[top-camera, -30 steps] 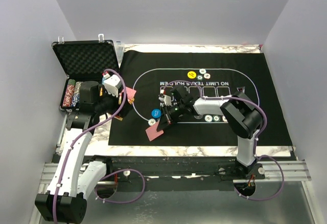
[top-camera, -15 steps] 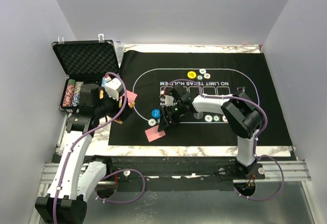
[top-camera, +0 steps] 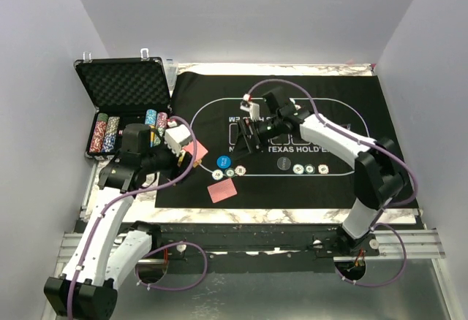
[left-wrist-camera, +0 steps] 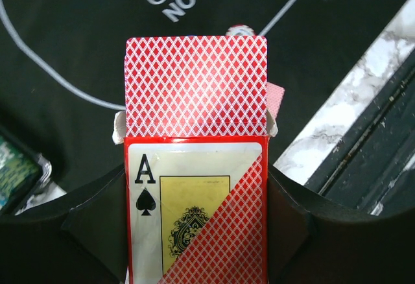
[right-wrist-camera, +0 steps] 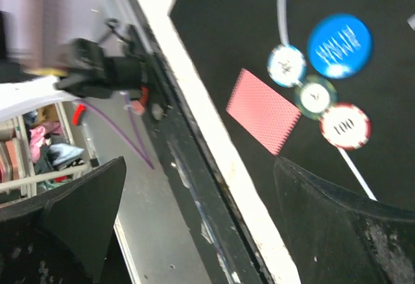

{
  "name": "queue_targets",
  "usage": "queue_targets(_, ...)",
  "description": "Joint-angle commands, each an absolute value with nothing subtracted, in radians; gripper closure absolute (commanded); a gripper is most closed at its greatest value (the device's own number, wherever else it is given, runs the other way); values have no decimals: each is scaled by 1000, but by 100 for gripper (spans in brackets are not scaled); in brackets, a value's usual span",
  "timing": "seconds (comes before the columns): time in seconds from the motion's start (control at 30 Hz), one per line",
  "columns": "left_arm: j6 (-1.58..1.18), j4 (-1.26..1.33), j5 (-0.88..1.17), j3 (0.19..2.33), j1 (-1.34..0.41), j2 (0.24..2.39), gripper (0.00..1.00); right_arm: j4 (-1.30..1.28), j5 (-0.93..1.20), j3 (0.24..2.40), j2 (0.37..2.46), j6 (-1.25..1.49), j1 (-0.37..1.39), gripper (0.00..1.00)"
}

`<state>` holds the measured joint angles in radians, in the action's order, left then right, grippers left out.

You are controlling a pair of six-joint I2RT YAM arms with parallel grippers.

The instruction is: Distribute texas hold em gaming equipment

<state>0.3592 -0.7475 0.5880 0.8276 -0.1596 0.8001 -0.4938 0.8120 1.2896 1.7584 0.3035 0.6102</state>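
Note:
My left gripper (left-wrist-camera: 194, 222) is shut on the red-orange card box (left-wrist-camera: 194, 213), which shows an ace of spades. A red-backed card (left-wrist-camera: 194, 86) sticks out of the box's top. From above, the box (top-camera: 191, 152) hangs over the mat's left edge. My right gripper (top-camera: 246, 143) hovers open and empty above the mat, its fingers (right-wrist-camera: 343, 225) spread wide. Below it lie a blue button disc (right-wrist-camera: 339, 45), three striped chips (right-wrist-camera: 315, 94) and one face-down card (right-wrist-camera: 262, 110). From above, the disc (top-camera: 224, 161), those chips (top-camera: 230, 172) and the card (top-camera: 223, 191) sit at the mat's front left.
The black felt mat (top-camera: 380, 115) covers the marble table. An open foam-lined case (top-camera: 121, 86) stands at the back left with rows of chips (top-camera: 106, 134) in it. More chips (top-camera: 303, 168) lie in a row below the printed words. The table's front edge (right-wrist-camera: 214, 141) runs past the lone card.
My right gripper has opened, lifted and drawn back from the spot by the blue disc, where three chips now show. My left gripper has carried the card box rightward, further over the mat.

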Motion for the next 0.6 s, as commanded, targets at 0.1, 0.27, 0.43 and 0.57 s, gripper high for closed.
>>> queue_targets(0.1,466,-706,571,863,-352,859,100,-245,983,1273,1641,513,625,0)
queue_targets(0.27,462,-678,555,901,-424,901,100,-219,965,1263,1657,533,647,0)
queue_targets(0.43,467,-670,542,928,-461,917,100,-209,961,1274,1687,541,685,0)
queue_targets(0.57,467,-669,525,938,-488,919,100,-153,970,1266,1716,606,690,5)
